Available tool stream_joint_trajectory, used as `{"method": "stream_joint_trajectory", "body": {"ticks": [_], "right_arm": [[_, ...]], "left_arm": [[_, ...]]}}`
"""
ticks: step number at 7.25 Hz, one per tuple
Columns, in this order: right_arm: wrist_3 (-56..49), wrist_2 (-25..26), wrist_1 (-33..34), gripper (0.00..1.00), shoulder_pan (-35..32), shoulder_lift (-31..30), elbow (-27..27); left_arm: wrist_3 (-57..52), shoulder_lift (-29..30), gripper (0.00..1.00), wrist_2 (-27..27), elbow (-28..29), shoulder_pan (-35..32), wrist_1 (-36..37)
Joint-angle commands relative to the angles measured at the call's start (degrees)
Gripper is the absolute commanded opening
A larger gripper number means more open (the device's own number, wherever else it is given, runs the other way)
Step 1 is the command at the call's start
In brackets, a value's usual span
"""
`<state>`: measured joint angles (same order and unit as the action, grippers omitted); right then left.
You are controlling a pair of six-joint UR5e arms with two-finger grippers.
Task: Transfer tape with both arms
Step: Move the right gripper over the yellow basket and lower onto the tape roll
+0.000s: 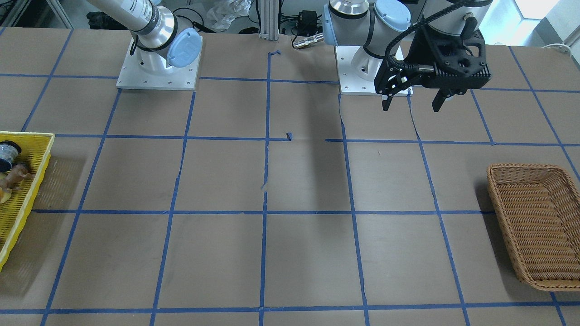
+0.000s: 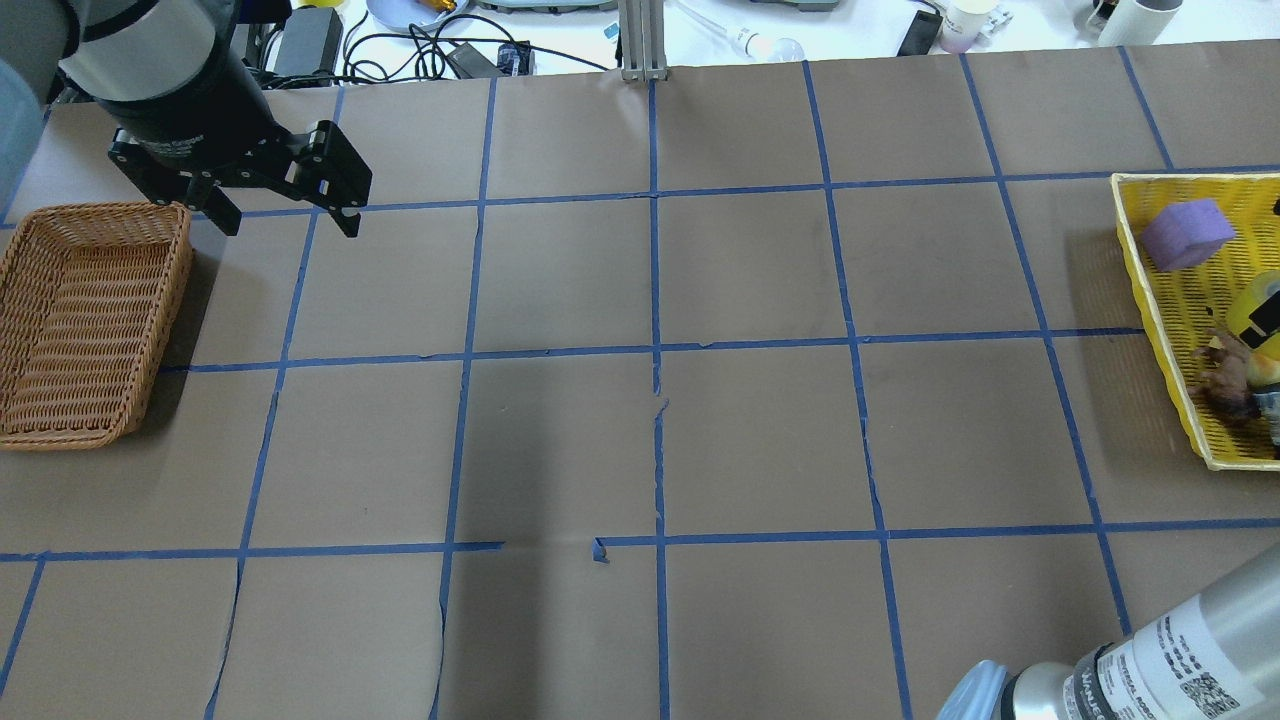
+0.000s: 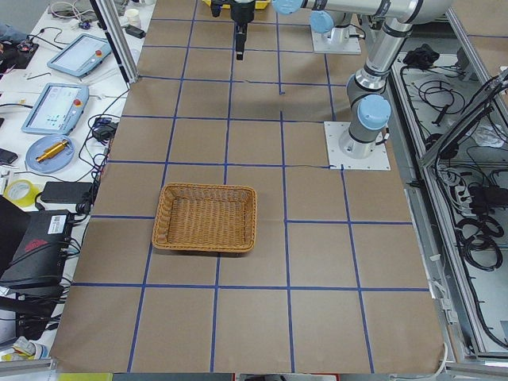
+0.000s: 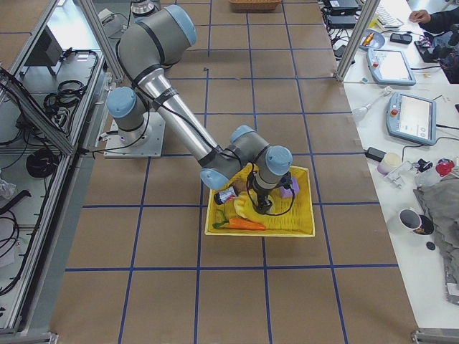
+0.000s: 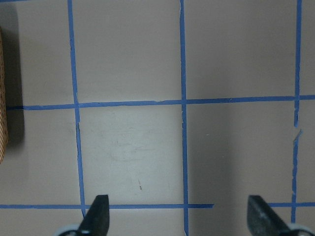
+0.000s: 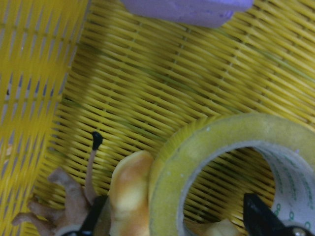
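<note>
— Inside the yellow tray [image 2: 1180, 300]?
— Holds the tape [image 6: 221, 162], hole facing up, with a pale orange lump [image 6: 129, 189] just beside it. Holds also a purple block [image 2: 1186, 233] near one corner, an orange carrot [image 4: 244, 224] along one wall, a brown toy figure [image 2: 1228, 378] and a small dark jar [image 1: 8, 154].
— Anything above the tray?
— Found the right end effector [image 6: 177, 223] low over the tape, fingers spread, clamping nothing: one fingertip [image 6: 92, 221] outside the ring, the other over its hollow.
— And away from the tray?
— At the opposite end of the tabletop [image 2: 560, 440], a wicker basket [image 2: 85, 320]; just beside that, the left end effector [image 2: 290, 226], raised off the paper, fingers wide apart, gripping nothing.
— Room around the tray?
— Brown paper on all sides, blue grid lines [image 2: 655, 300] running across the whole stretch toward the basket.
</note>
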<state>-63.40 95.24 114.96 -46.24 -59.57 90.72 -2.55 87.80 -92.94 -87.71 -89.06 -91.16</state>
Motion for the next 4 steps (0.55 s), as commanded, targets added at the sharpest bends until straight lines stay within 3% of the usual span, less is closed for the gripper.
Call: {"method": "stream_joint_trajectory", "body": {"ticks": [1,4], "right_arm": [[0.29,2.31,-0.26,0.04,0.01,-1.42,-0.37],[8.27,2.14,-7.7,0.0,-1.56,-8.17,-0.36]], "left_arm": [[0.0,0.0,1.0,-0.05,0.0,0.03,0.02],[0.0,0.0,1.0,0.04,-0.09,0.03,0.02]]}}
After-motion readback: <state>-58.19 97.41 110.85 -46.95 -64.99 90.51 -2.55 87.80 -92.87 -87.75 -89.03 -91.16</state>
